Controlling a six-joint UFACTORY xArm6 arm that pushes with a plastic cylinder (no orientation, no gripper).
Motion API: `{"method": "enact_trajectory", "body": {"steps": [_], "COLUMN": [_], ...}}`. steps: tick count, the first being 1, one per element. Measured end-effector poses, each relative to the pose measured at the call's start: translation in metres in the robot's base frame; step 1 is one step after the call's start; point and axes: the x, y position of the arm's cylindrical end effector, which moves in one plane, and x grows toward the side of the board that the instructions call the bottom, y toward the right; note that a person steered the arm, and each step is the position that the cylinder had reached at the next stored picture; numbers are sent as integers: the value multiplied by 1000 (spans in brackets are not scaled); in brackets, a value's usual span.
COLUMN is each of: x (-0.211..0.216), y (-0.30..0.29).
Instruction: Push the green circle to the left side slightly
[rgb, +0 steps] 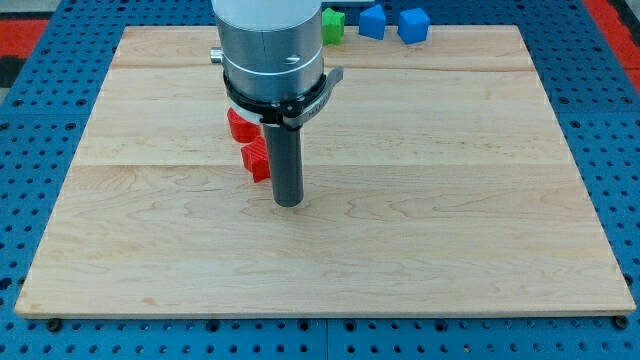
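Observation:
A green block sits at the board's top edge, just right of the arm's grey body, which hides part of it; I cannot make out its shape. My tip rests on the board near the middle, far below the green block and slightly to its left. It is just right of and below a red block.
A second red block lies above the first, partly under the arm's body. Two blue blocks sit right of the green one at the top edge. The wooden board lies on a blue perforated table.

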Motion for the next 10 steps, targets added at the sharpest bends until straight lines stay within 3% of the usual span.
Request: {"method": "enact_trajectory", "body": {"steps": [2, 5, 8, 10], "x": [-1, -43, -57, -105], "y": [11, 26, 32, 43]}}
